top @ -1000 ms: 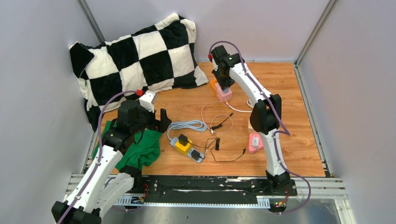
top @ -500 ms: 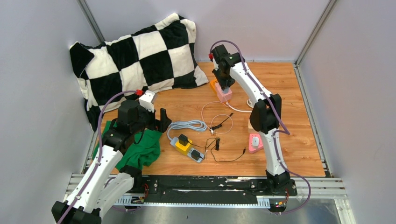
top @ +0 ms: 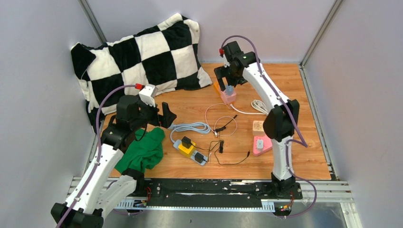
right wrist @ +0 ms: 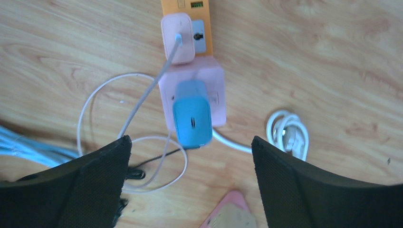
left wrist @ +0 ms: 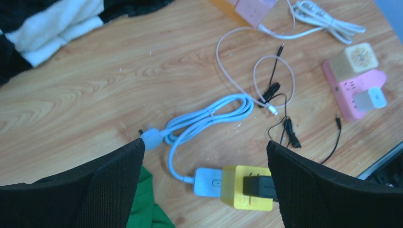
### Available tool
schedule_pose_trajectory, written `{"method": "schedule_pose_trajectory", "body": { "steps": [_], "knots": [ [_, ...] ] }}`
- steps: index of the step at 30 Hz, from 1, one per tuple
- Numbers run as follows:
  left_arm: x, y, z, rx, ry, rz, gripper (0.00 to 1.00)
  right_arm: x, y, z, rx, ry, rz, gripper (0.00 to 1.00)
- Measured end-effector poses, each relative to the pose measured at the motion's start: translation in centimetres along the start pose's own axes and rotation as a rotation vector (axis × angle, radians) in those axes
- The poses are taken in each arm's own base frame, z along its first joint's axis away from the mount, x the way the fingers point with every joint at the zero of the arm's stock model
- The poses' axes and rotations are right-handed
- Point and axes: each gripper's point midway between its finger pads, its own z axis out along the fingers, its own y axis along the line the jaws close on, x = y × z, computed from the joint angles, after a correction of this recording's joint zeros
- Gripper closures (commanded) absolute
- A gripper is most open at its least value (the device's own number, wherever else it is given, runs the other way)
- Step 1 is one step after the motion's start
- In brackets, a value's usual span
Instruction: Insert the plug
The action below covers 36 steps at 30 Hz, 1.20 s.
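A blue plug stands upright in the top of a pink socket cube; from above, the blue plug is on the cube at the back of the table. My right gripper hangs open just above it, fingers clear on both sides, holding nothing; it shows as from above. My left gripper is open and empty above the table, behind and left of a yellow socket block carrying a black plug. A pale blue cable runs from that block.
An orange power strip with a pink adapter lies behind the cube. A white cable coil, a pink strip, thin black leads, a green cloth and a checkered pillow surround the work area.
My right gripper has opened, let go of the blue plug and drawn up and back from the pink cube. My left arm has lifted and shifted a little forward.
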Motion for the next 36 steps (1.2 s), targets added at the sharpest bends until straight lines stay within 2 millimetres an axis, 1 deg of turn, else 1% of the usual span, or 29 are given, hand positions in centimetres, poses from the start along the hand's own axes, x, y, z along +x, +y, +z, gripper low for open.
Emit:
{"method": "schedule_pose_trajectory", "body": {
  "steps": [1,6,8,10,13,16,20,22,26,28,31,32,36],
  "knots": [
    [-0.6,-0.2,-0.2,0.005,-0.014,-0.001,0.0,0.1,-0.1,-0.9,0.0,-0.011,0.003,0.0],
    [-3.7,-1.2,-1.1,0.024,-0.084,-0.012,0.0,0.9,-0.4,-6.9,-0.016,-0.1,0.023,0.0],
    [-4.6,-1.4,-1.3,0.028,-0.11,-0.027,0.0,1.7,-0.3,-9.0,-0.029,-0.134,0.028,0.0],
    [-5.3,-1.5,-1.5,0.023,-0.133,-0.05,0.0,2.8,-0.1,-10.4,-0.039,-0.156,0.03,0.0],
    [-5.8,-1.6,-1.7,0.018,-0.154,-0.077,0.0,5.1,0.6,-11.7,-0.066,-0.176,0.037,0.0],
    [-6.2,-1.7,-2.0,0.018,-0.173,-0.083,0.0,7.5,1.7,-12.4,-0.112,-0.21,0.039,0.0],
    [-6.6,-1.9,-2.3,0.025,-0.202,-0.081,0.0,10.5,2.5,-13.7,-0.16,-0.283,0.046,0.0],
    [-6.3,-2.0,-2.4,0.036,-0.208,-0.082,0.0,12.0,2.8,-14.5,-0.19,-0.341,0.058,0.0],
    [-5.0,-2.2,-2.3,0.056,-0.201,-0.097,0.0,14.5,3.2,-15.7,-0.242,-0.437,0.081,0.0],
    [-4.5,-2.3,-2.5,0.064,-0.207,-0.102,0.0,15.2,3.1,-16.3,-0.254,-0.482,0.096,0.0],
    [-4.2,-2.5,-3.0,0.078,-0.237,-0.109,0.0,15.8,3.0,-17.1,-0.264,-0.544,0.117,0.0],
    [-4.2,-2.6,-3.2,0.082,-0.249,-0.108,0.0,15.9,2.9,-17.6,-0.27,-0.572,0.125,0.0],
    [-4.8,-2.9,-3.8,0.094,-0.29,-0.108,0.0,15.8,2.9,-18.3,-0.279,-0.611,0.14,0.0]
  ]
}}
